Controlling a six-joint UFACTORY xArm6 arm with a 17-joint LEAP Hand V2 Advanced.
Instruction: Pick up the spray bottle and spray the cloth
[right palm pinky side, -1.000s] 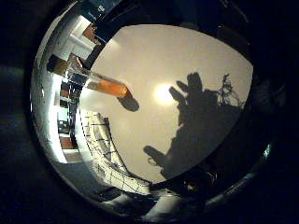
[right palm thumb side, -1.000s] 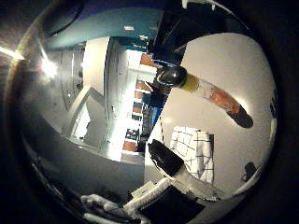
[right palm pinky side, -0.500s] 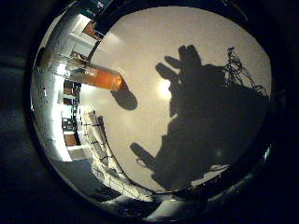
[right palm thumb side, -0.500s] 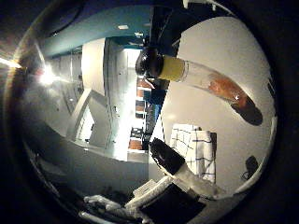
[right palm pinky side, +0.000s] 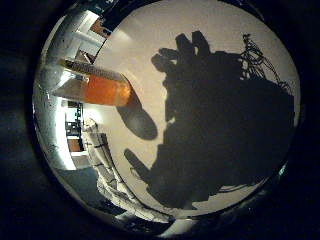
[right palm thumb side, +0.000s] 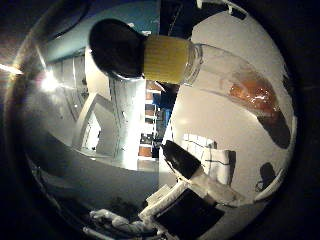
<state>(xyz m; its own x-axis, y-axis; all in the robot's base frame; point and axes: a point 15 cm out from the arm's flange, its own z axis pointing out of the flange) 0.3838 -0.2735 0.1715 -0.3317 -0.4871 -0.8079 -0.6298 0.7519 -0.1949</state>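
- The spray bottle (right palm thumb side: 200, 65) stands upright on the white table (right palm pinky side: 210, 30), its black top close to the palm.
- The checked cloth (right palm thumb side: 212, 157) lies beside it.
- The hand (right palm thumb side: 190, 197) shows several fingers, open and spread.

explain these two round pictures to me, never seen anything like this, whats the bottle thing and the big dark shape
Both pictures come from tiny wide-angle cameras set in the palm of a robot hand on a robot arm, one by the thumb, one by the little finger. That is why they look round and bent.

The pale surface is a table. Standing on it is a clear spray bottle with orange liquid at the bottom, a yellow collar and a black top. It fills much of the thumb-side view, so it is close to the palm, but nothing holds it yet. Beside it lies a white cloth with dark grid lines.

The big dark shape is only the shadow of the robot hand and arm on the table.
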